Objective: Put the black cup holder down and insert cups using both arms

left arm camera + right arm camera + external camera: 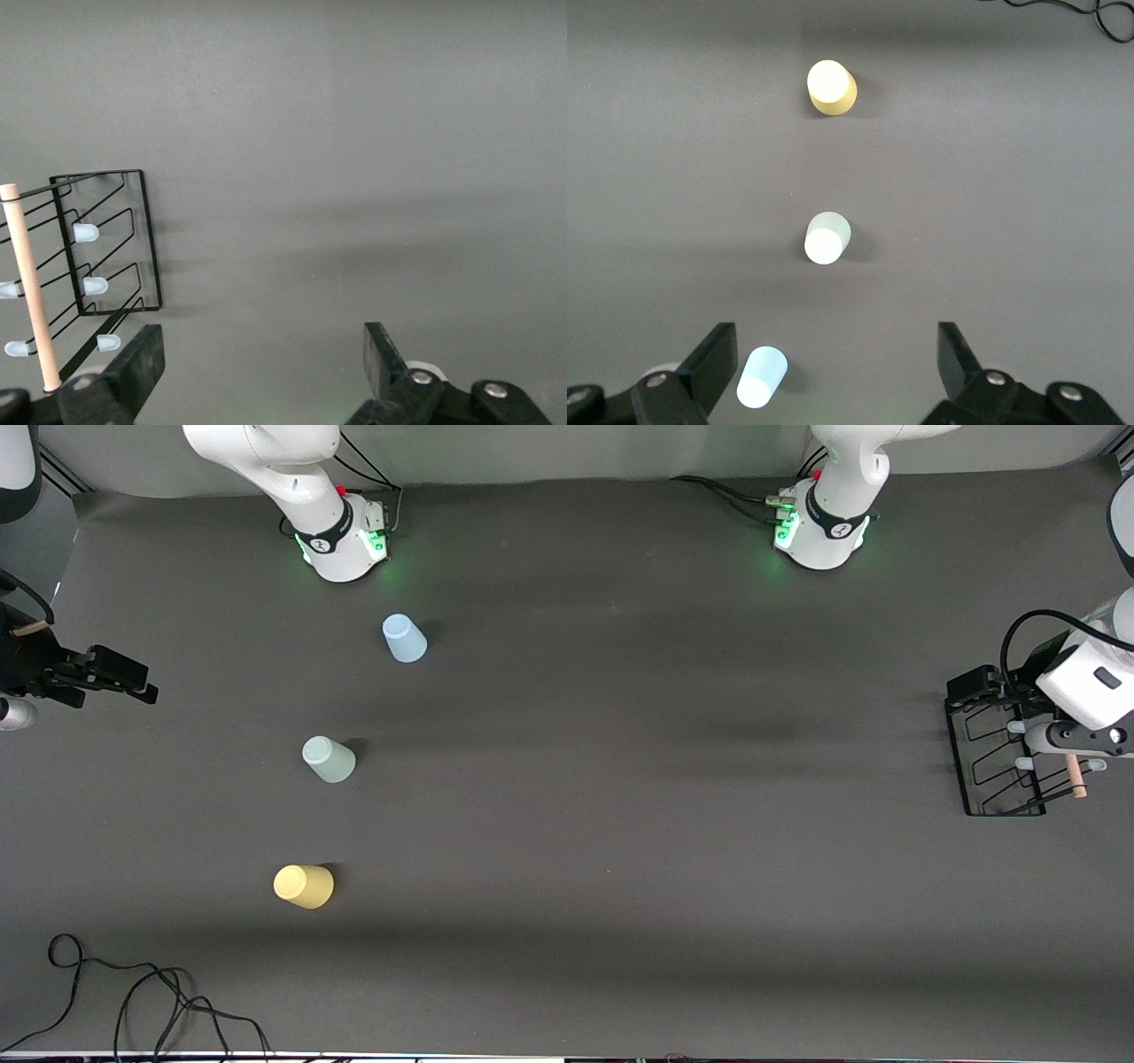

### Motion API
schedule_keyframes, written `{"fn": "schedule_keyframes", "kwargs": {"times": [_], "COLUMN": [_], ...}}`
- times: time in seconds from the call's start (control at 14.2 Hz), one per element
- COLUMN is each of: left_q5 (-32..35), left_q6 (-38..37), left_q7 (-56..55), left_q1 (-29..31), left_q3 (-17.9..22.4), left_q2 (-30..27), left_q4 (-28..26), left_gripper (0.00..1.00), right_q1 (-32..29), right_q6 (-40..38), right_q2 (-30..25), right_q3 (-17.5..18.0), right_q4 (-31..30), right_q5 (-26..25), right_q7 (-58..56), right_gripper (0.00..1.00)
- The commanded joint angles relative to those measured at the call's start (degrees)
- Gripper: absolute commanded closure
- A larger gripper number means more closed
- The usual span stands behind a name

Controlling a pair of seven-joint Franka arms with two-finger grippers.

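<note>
Dark grey worktop (620, 779), matte, carries everything.

Black wire rectangular cup holder (992, 766) with light wooden rod handle (1075, 775) and pale-blue-tipped pegs (86, 233): stands on worktop at the left arm's end, upright.

Left hand (261, 372): up in the air over the cup holder's edge and the bare worktop beside it; fingers spread wide, nothing between them.

Right hand (833, 367): in the air at the right arm's end of the worktop, fingers spread wide, empty.

Three small tapered plastic cups, all upside down, in a line toward the right arm's end, well apart:
- light blue cup (404, 638), farthest from front camera;
- pale sage green cup (329, 759), in between;
- yellow cup (304, 886), nearest.

Loose black cable (133, 1001) at worktop's near edge.
</note>
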Motion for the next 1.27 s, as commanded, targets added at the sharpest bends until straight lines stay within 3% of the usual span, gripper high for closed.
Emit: {"fn": "schedule_keyframes", "kwargs": {"times": [0.0,0.56,0.99,1.2], "left_q5": [0.5,3.5,3.7,6.8], "left_q6": [-1.6,-1.7,-1.1,-0.3], "left_q7": [0.7,3.2,10.4,12.6], "left_q1": [-0.1,0.3,8.4,11.2], "left_q3": [0.0,0.1,0.1,0.1], "left_q2": [0.2,0.7,2.3,3.7], "left_q4": [0.7,1.8,2.6,2.2], "left_gripper": [0.00,0.00,0.00,0.00], "right_q1": [0.2,0.6,0.8,0.9], "right_q6": [0.1,0.1,0.3,0.3], "right_q2": [-0.3,-0.3,-0.2,-0.3], "right_q3": [-0.6,-1.1,-1.0,-0.8], "right_q4": [0.3,0.4,0.3,0.3], "right_q5": [0.7,0.7,0.3,0.3], "right_q7": [1.0,0.9,0.8,0.8], "right_gripper": [0.00,0.00,0.00,0.00]}}
